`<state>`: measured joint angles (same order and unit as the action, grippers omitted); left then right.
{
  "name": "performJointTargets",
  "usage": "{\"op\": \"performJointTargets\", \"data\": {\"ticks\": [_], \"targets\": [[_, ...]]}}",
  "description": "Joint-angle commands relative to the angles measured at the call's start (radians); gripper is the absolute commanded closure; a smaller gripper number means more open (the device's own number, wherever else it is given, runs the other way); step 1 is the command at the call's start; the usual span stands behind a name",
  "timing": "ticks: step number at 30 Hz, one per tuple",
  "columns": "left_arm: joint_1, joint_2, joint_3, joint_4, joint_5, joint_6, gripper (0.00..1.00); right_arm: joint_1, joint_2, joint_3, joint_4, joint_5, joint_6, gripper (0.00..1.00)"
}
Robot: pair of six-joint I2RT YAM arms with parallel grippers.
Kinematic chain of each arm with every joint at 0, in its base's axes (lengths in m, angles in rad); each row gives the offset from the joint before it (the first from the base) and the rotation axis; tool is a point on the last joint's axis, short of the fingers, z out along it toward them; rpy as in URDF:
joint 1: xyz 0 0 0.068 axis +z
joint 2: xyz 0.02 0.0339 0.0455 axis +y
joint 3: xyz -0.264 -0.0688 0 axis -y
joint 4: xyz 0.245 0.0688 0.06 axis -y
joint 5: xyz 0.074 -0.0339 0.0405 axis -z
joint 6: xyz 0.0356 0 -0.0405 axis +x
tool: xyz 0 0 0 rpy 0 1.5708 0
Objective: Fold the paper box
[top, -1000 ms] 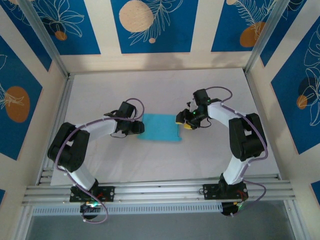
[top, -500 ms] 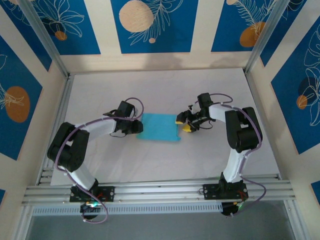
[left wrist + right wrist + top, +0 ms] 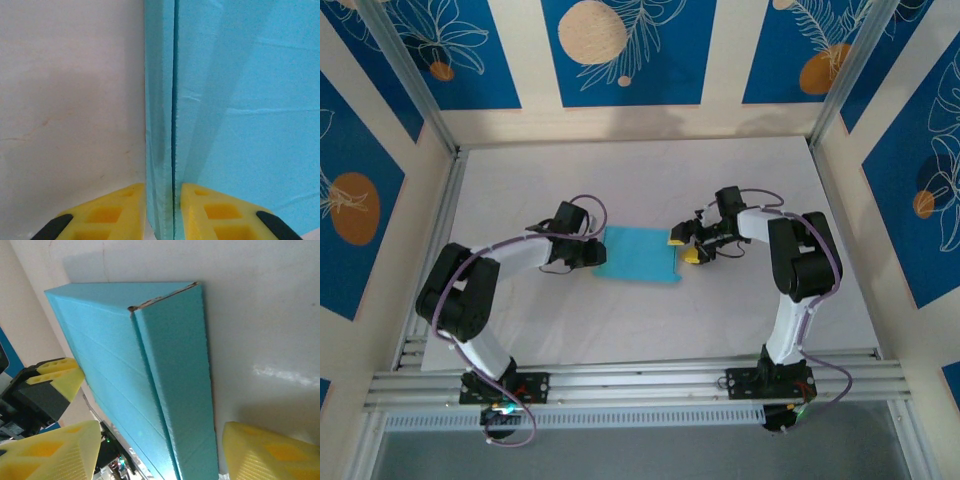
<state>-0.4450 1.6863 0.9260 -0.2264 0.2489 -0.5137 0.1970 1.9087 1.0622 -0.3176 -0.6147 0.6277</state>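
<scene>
Top external: paper box point(image 3: 640, 254) on table point(image 3: 620, 330)

Matt light-blue card paper box point(image 3: 170, 390) on smooth white table point(image 3: 65, 100).

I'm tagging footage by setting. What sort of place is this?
Probably an enclosed robot test cell in a lab: patterned blue wall panels surround a white table, aluminium rails frame its near edge, and a light-blue paper box lies on it.
</scene>
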Motion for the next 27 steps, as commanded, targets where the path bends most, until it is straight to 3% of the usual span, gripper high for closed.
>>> {"op": "performJointTargets", "data": {"ticks": [1,9,27], "targets": [[0.017,0.055,-0.039,-0.054,-0.021,0.02,0.75,0.07,-0.011,-0.016,-0.047,0.035,-0.041,0.33],[0.055,0.051,-0.047,-0.034,0.032,0.014,0.79,0.102,-0.08,0.027,-0.129,0.156,-0.057,0.32],[0.083,0.074,-0.058,-0.033,0.047,0.027,0.8,0.06,-0.067,0.013,-0.103,0.131,-0.035,0.3]]}}
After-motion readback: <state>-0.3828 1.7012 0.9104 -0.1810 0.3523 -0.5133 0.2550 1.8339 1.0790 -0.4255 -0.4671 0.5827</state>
